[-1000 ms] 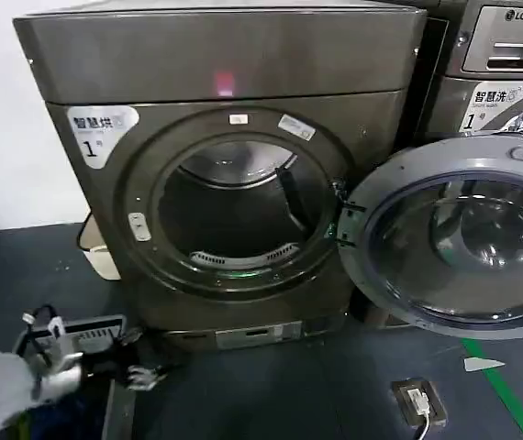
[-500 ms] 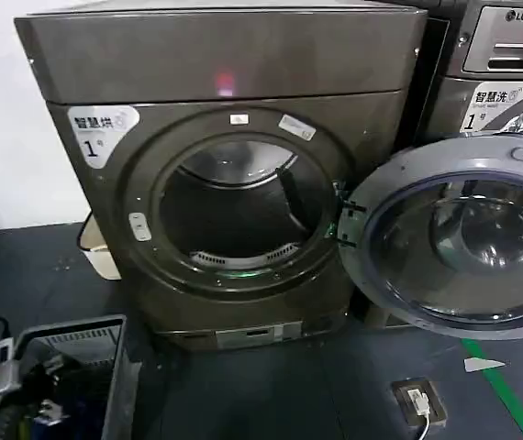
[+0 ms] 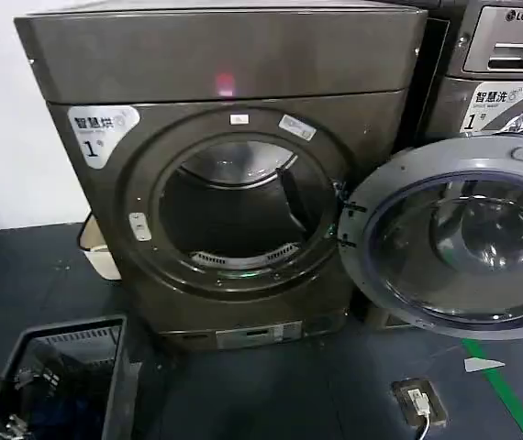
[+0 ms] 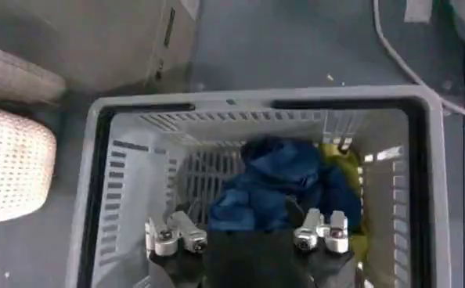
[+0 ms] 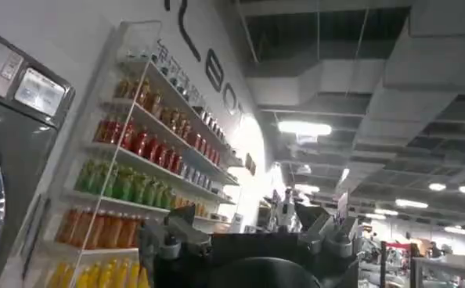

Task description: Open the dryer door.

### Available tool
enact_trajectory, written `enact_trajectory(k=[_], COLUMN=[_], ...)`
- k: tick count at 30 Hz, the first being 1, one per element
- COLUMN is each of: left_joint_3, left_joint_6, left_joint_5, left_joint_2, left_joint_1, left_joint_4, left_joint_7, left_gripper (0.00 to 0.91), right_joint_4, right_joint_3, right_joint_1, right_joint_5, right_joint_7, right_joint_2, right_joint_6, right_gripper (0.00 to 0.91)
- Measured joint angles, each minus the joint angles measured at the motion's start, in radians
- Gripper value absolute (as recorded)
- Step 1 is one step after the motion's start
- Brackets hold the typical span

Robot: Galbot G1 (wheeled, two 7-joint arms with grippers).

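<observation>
The dryer door (image 3: 459,243) stands swung wide to the right of the dark bronze-grey machine (image 3: 225,64), its grey inner face and dark glass bowl towards me. The round drum opening (image 3: 239,206) is uncovered. My left gripper (image 4: 248,235) hangs open above a grey laundry basket (image 4: 256,100) on the floor left of the machine, well away from the door, with nothing between its fingers. My right gripper (image 5: 248,235) is open too, holds nothing, and points up towards shelves and a ceiling.
Blue clothes (image 4: 283,184) lie in the basket (image 3: 69,376). A white woven bin (image 3: 96,252) stands at the machine's left foot. The lighter LG machine (image 3: 509,55) stands behind the open door. A small box with a cable (image 3: 417,401) and green floor tape (image 3: 509,394) lie in front.
My left arm has drawn back to the lower left, mostly out of the head view, uncovering the basket. The door has stayed where it was.
</observation>
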Motion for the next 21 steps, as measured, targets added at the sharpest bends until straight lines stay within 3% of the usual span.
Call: enact_trajectory(k=[21], left_joint_3=[-0.012], left_joint_6=[-0.008], left_joint_5=[0.057], left_joint_2=[-0.005], left_joint_1=[-0.002], left_joint_4=[0.026], left_joint_7=[0.022], left_gripper=[0.907], right_joint_4=[0.011], right_joint_3=[-0.004], right_joint_1=[0.011], right_joint_5=[-0.008], right_joint_7=[-0.004], right_joint_2=[0.011], right_joint_6=[0.005], right_gripper=[0.907])
